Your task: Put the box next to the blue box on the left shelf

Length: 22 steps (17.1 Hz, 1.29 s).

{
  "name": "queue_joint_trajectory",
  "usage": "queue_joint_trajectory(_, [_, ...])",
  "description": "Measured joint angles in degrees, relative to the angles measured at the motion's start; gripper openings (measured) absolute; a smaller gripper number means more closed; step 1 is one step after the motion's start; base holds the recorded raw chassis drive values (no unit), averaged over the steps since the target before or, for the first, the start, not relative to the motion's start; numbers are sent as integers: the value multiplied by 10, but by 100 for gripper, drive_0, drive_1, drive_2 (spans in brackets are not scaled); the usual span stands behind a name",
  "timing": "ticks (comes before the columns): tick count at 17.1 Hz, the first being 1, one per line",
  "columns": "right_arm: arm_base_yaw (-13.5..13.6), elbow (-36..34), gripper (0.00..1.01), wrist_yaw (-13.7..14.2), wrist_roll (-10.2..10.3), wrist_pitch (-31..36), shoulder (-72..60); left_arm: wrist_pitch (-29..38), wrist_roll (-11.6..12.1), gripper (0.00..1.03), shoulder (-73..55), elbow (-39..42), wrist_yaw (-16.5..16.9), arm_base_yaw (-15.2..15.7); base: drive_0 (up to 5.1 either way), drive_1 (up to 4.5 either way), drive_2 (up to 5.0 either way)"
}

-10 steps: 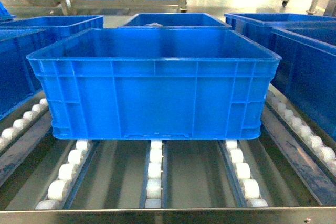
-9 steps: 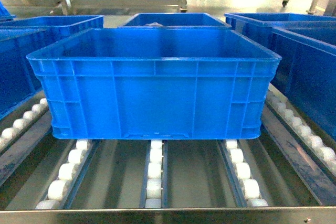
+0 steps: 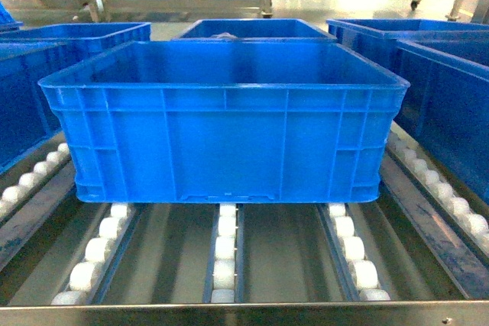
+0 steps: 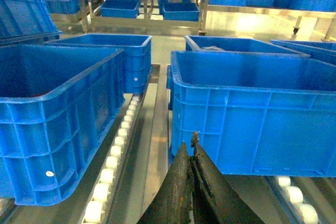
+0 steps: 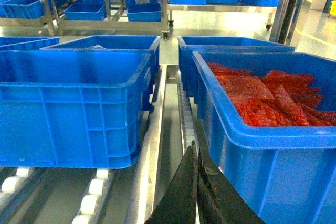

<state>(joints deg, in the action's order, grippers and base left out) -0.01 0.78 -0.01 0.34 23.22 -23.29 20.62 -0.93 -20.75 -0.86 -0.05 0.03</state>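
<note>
Left wrist view, box ahead-right of closed left end effector, untouched, right end effector closed

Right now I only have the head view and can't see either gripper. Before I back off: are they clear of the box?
Observer: Yes. The left gripper is shut on nothing, short of the box.
Operator: And the right?
Observer: The right gripper is shut too, empty, in front of the gap between the box and the right crate.
Operator: Anything in that crate?
Observer: Red bags fill much of it.
</note>
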Motion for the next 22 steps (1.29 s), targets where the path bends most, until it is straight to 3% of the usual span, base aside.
queue_joint_trajectory(10, [0,0,2,0,0,-113,115,-101,0,1,103,0,0,0,0,0,0])
queue_joint_trajectory(11, [0,0,2,0,0,-126,127,-125,0,1,120,0,0,0,0,0,0])
queue_joint_trajectory(12, [0,0,2,0,0,-135,135,-205,1,1,174,0,1,0,0,0,0])
queue_joint_trajectory(13, [0,0,2,0,0,-142,139,-216,1,1,188,0,0,0,0,0,0])
queue_joint_trajectory(17, [0,0,2,-1,0,-228,199,-196,1,1,202,-2,0,0,0,0,0])
queue_joint_trajectory(22, [0,0,2,0,0,-235,230,-210,3,1,202,0,0,0,0,0,0])
